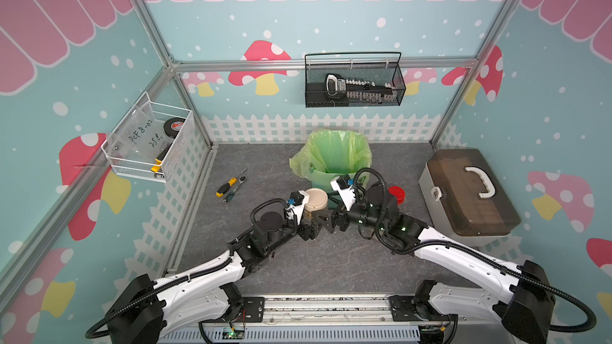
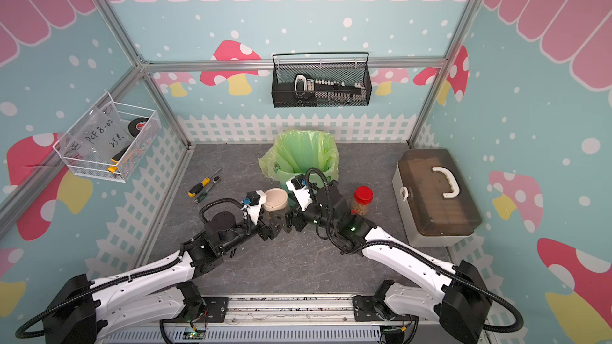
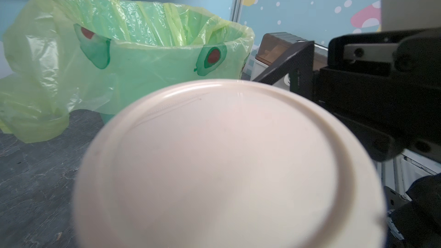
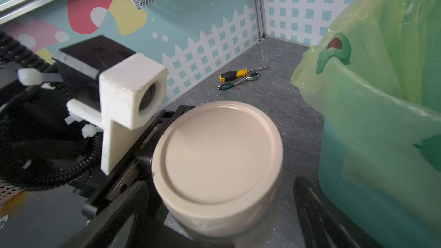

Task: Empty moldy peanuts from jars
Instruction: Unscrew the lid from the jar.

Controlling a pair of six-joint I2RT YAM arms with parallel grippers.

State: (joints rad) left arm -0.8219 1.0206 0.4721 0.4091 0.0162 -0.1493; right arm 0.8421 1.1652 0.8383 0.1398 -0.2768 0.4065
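Beige-lidded jar [image 4: 217, 153], upright, is being grasped by left hand [image 1: 311, 219]. Right hand [image 4: 214, 215] is hovering released around its top.

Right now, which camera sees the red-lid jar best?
A top view shows the red-lid jar whole, peanuts inside. In a top view, the right arm hides all but its lid. Neither wrist view shows it.

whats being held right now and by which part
The left end effector grips the beige-lidded jar by its body, below the lid; the right end effector stands open around the lid.
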